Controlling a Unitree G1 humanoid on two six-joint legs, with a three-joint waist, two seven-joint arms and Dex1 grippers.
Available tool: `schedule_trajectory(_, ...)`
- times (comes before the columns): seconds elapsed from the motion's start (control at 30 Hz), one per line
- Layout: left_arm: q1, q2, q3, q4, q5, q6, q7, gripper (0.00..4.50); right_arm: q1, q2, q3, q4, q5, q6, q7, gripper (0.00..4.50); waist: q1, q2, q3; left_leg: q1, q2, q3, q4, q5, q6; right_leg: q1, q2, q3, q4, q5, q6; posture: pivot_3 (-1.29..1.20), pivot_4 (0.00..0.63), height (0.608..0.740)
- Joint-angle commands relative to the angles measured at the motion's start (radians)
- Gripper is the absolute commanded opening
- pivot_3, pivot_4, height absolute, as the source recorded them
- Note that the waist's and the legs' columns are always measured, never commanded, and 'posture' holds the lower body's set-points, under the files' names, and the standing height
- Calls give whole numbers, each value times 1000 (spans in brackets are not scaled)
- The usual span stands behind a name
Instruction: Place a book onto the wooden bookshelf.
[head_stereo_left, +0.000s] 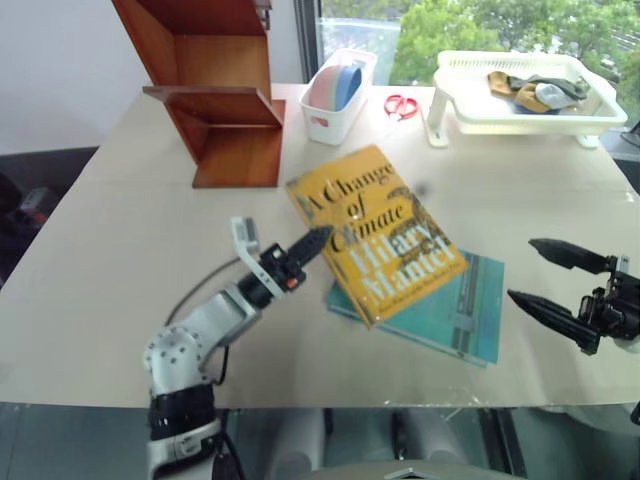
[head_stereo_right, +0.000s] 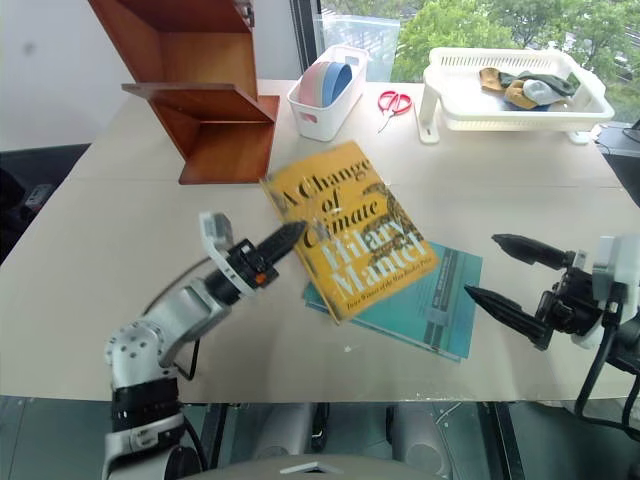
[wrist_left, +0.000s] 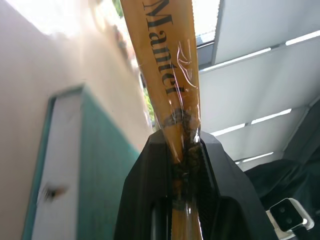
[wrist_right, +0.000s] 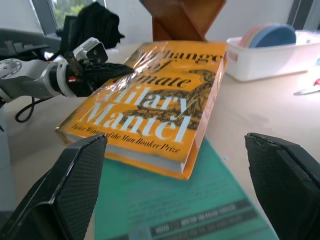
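Left wrist view shows the two black fingers of the left gripper pinched tight on the edge of the book, its yellow-orange cover running up between them. From the head camera, that gripper clamps the book's left edge, and the book is tilted, its held side raised off the table, while its far side lies over the teal-blue book lying flat beneath. The right gripper hangs just to the right of both books, its fingers spread wide apart and gripping nothing. Beyond the books, the wooden bookshelf stands at the far left of the table. To its right are a white bin, red scissors and a white tray holding cloths.
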Motion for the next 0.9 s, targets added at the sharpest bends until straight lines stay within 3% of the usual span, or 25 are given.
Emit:
schedule_trajectory(0.03,-188,111,21,-72,61,-78,-56,146,-77,-1,-18,41,52,-1,-14,4500,2,-2,1,0,-1,-1,0,0,0,0,0,-1,0,0,0,0,150,740)
schedule_trajectory(0.27,-558,428,-148,-103,460,-257,-411,146,-355,29,-25,189,203,38,-97,4500,-4,-3,8,-3,-6,0,-4,0,0,-1,-1,-2,-6,0,0,0,150,740)
schedule_trajectory(0.43,-699,646,-354,30,900,-532,-671,146,-478,12,-5,257,288,98,-58,4500,-3,0,9,-2,-8,0,-15,3,-4,0,-4,-3,-14,0,0,0,150,740)
schedule_trajectory(0.6,-831,706,-455,224,1253,-854,-723,146,-570,-6,12,343,348,174,-7,4500,-3,3,13,-5,-8,2,-15,2,-3,-3,-4,-4,-15,0,0,0,150,740)
schedule_trajectory(0.7,-887,665,-429,313,1321,-1006,-700,146,-607,-7,27,390,370,220,26,4500,-2,3,13,-14,-9,1,-11,1,0,-10,-5,-6,-12,0,1,0,150,740)
schedule_trajectory(0.9,-896,724,-461,436,1541,-1238,-702,146,-653,28,51,416,363,231,48,4500,-2,3,13,-21,-10,1,-8,3,-4,-18,-6,-8,-9,0,1,0,150,740)
